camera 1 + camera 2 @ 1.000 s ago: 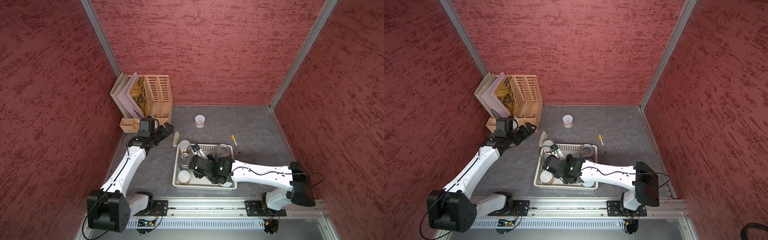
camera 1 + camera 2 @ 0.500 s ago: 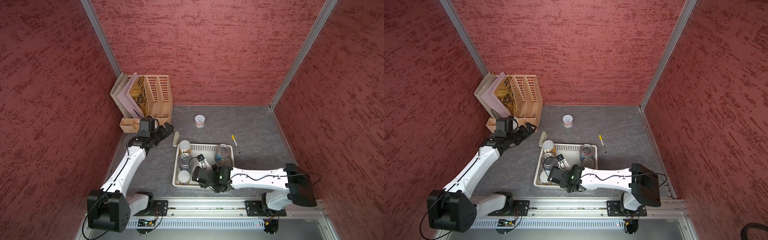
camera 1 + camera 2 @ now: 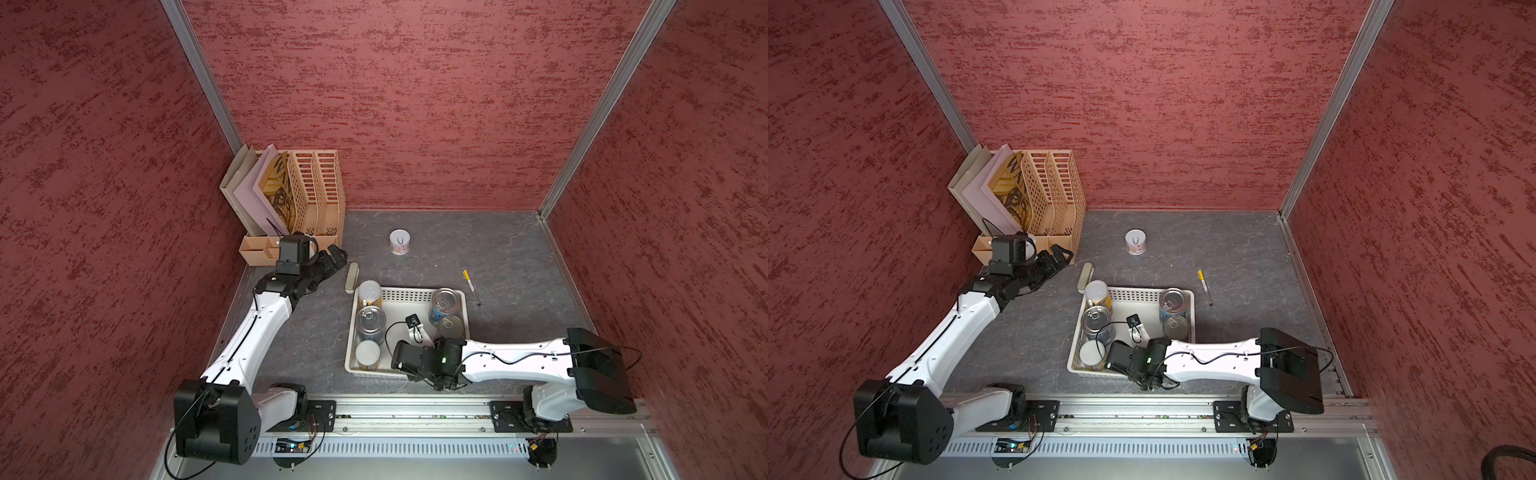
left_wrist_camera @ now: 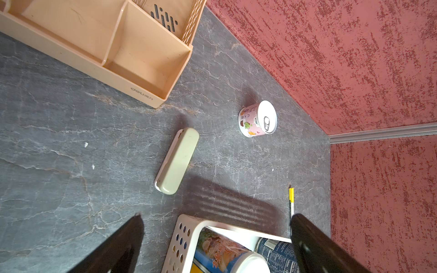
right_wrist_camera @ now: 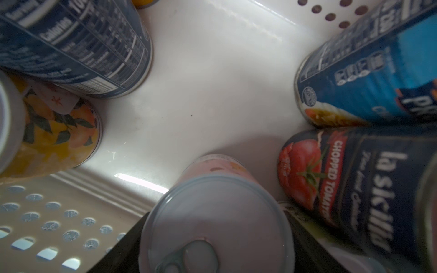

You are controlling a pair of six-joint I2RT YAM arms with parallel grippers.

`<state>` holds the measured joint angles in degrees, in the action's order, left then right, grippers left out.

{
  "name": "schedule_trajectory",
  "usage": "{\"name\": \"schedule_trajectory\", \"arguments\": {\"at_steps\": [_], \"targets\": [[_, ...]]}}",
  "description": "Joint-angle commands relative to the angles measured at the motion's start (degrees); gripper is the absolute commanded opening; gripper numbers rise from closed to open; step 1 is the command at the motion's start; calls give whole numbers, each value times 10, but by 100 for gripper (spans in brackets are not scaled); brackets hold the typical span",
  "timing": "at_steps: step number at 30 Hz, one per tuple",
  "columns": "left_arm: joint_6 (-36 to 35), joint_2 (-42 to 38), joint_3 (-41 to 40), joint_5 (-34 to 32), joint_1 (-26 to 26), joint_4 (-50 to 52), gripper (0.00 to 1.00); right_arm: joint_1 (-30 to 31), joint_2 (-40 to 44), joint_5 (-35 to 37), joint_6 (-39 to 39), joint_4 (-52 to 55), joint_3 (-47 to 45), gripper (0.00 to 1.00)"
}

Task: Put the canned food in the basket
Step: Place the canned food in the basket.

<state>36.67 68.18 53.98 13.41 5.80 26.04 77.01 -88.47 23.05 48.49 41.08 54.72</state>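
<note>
My right gripper (image 5: 212,236) is shut on a pink can (image 5: 214,208) with a white pull-tab lid, held upright low inside the white basket (image 3: 407,294) by its front wall. In both top views the right wrist (image 3: 419,359) hides this can. Several cans stand in the basket: three along its left side (image 3: 370,324) and three at its right (image 3: 444,305). One pink can (image 3: 400,242) stands alone on the table near the back wall (image 4: 257,119). My left gripper (image 3: 332,257) hangs open and empty beside the file rack, its fingers (image 4: 132,236) wide apart.
A peach file rack (image 3: 316,191) with folders fills the back left corner, a low tray (image 4: 142,54) in front of it. A beige bar (image 3: 352,277) lies just left of the basket. A yellow pen (image 3: 471,286) lies to the basket's right.
My right arm has drawn back from the basket's middle to its front wall with the can. The left arm has not moved.
</note>
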Motion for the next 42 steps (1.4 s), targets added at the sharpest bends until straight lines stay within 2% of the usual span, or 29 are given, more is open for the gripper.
{"name": "schedule_trajectory", "arguments": {"at_steps": [1, 7, 15, 20, 29, 35, 42], "targets": [[2, -6, -3, -3, 2, -6, 100, 8, -4, -34, 8, 21, -19, 46], [2, -5, -3, -2, 3, -7, 100, 7, -9, -35, 26, 29, -41, 51], [4, -2, -4, 0, 3, -7, 100, 6, -28, -94, 40, 16, -48, 61], [4, -1, -3, 1, 3, -6, 100, 6, -34, -122, 54, 32, -53, 73], [6, 1, -2, 4, 4, -5, 100, 7, -32, -82, 42, 106, 5, 97], [6, 1, -2, 5, 5, -6, 100, -12, -57, -57, 0, 125, 66, 98], [5, 1, 0, 5, 4, -4, 100, -30, -97, -53, -52, 129, 136, 89]]}}
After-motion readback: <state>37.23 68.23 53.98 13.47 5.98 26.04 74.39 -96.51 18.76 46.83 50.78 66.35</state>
